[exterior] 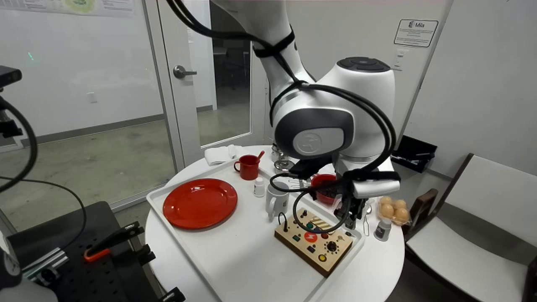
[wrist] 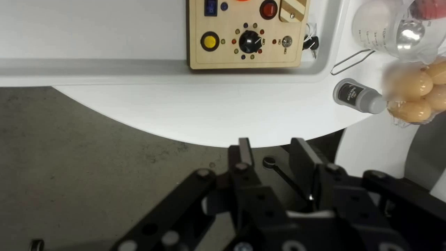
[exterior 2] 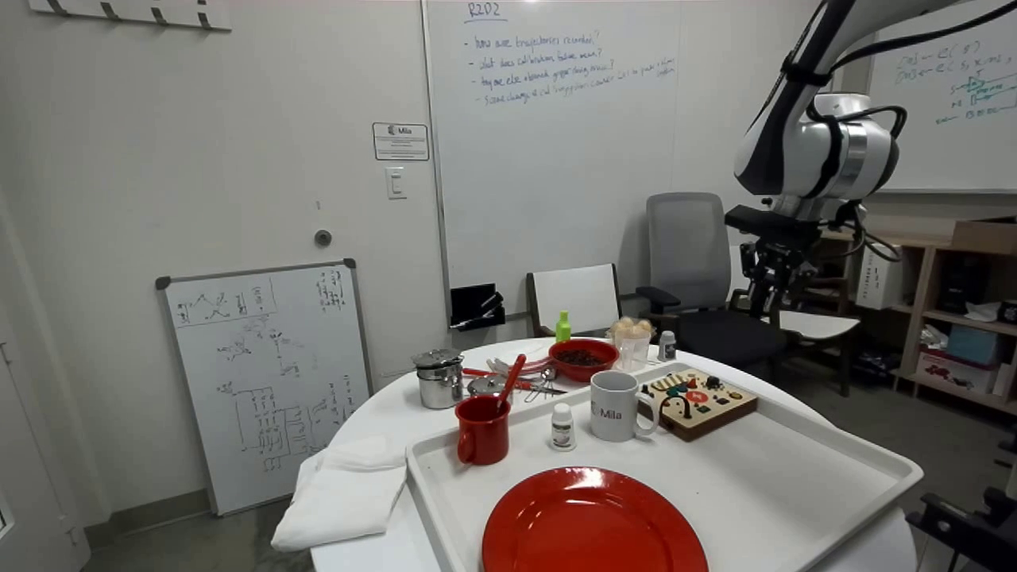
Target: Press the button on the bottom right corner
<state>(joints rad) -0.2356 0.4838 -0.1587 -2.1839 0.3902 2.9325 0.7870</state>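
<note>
Jaws parted, clear of the board (wrist: pixel 240 14) (yellow button (wrist: pixel 210 42) at one corner)

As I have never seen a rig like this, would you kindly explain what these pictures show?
The white machine is a robot arm, ending in a black two-fingered gripper. Two pictures are taken from outside the robot, from different places; the wrist view looks out from the arm's end, so the gripper looms at its bottom edge. On the round white table lies a white tray holding a red plate, a red mug, a white Mila mug, a small white bottle and a wooden button board. A yellow button sits near one corner of that board. The gripper is open, apart from the board, and holds nothing.
</note>
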